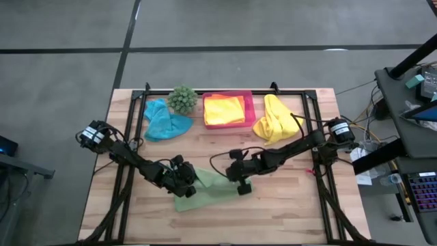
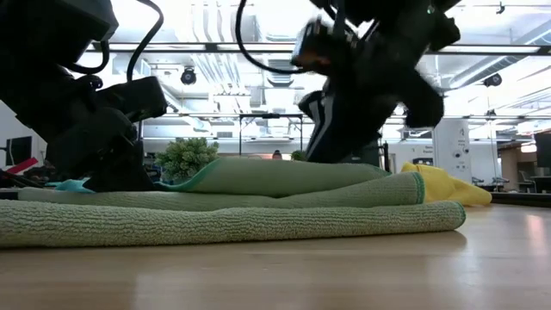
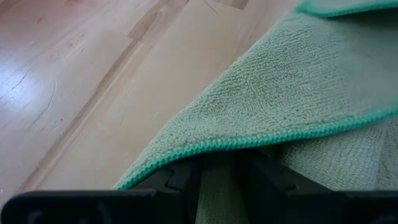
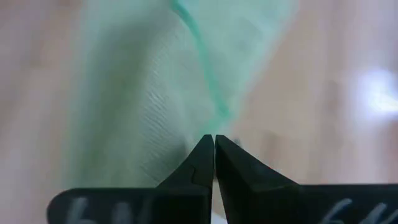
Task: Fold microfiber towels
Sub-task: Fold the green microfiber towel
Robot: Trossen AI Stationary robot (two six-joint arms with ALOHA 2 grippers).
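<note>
The light green towel (image 1: 205, 191) lies near the desk's (image 1: 287, 212) front edge, folded into soft ribbed layers with a darker green stitched hem. The left gripper (image 1: 186, 183) is clamped on its edge; the right gripper (image 1: 240, 183), fingers together, moves above the hem. Teal towel (image 1: 164, 121), yellow towel (image 1: 274, 119) and a pink tray (image 1: 250, 109) line the back edge.
</note>
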